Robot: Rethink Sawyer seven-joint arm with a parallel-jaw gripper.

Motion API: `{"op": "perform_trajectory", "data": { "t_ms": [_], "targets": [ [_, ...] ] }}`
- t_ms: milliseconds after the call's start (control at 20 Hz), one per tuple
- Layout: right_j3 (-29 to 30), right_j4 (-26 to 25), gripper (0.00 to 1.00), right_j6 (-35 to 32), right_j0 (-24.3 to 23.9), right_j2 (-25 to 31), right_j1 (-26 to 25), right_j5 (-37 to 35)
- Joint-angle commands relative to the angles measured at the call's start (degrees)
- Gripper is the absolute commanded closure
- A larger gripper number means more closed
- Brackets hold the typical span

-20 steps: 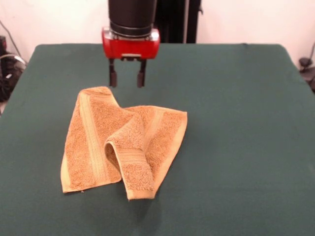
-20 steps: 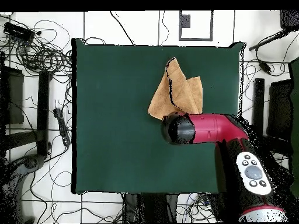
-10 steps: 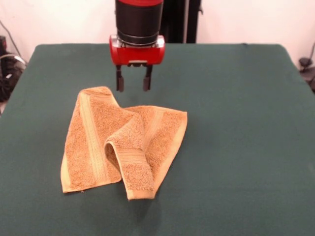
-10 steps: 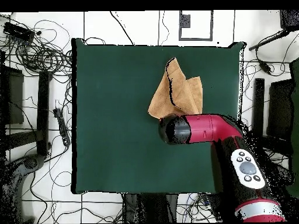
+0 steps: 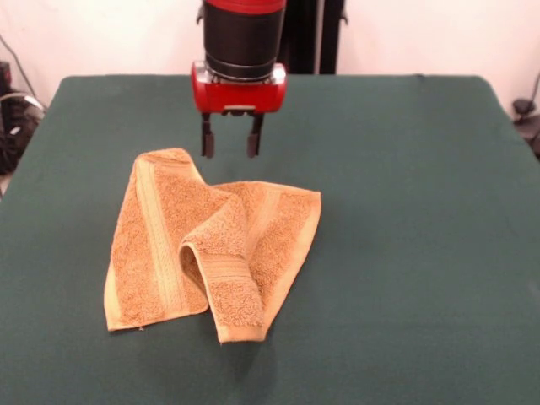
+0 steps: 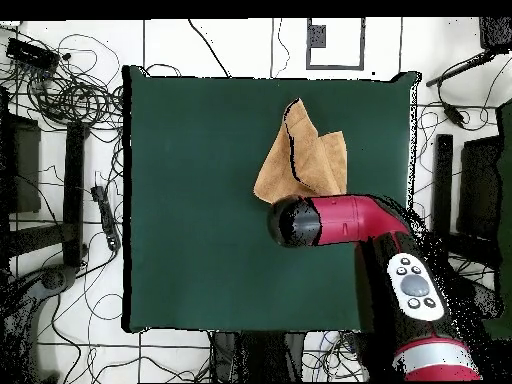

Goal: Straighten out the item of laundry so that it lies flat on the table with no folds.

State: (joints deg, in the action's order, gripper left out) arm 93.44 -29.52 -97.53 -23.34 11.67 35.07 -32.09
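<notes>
Hovering empty above the table (image 5: pixel 405 253), jaws parted, the gripper (image 5: pixel 229 145) hung just beyond the towel (image 5: pixel 211 249), which lay crumpled with one flap doubled over its middle; I judged this the approach, the next move being descent onto that flap.

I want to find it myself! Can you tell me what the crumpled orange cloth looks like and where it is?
Look at the big dark green table; a red and black gripper hangs open above it. Just in front of the gripper, not touching it, lies the towel. It is golden-orange and fuzzy, with one flap folded over its middle, and it is the only thing lying on the green.
</notes>
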Motion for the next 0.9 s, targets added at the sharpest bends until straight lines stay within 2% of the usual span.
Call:
{"op": "perform_trajectory", "data": {
  "t_ms": [50, 900],
  "targets": [
    [-2.0, 1.9, 0.0, -8.7, 4.9, 0.2, -5.3, 0.5],
    [-2.7, 1.5, 0.0, -3.2, 4.0, 1.7, -4.6, -1.0]
  ]
}}
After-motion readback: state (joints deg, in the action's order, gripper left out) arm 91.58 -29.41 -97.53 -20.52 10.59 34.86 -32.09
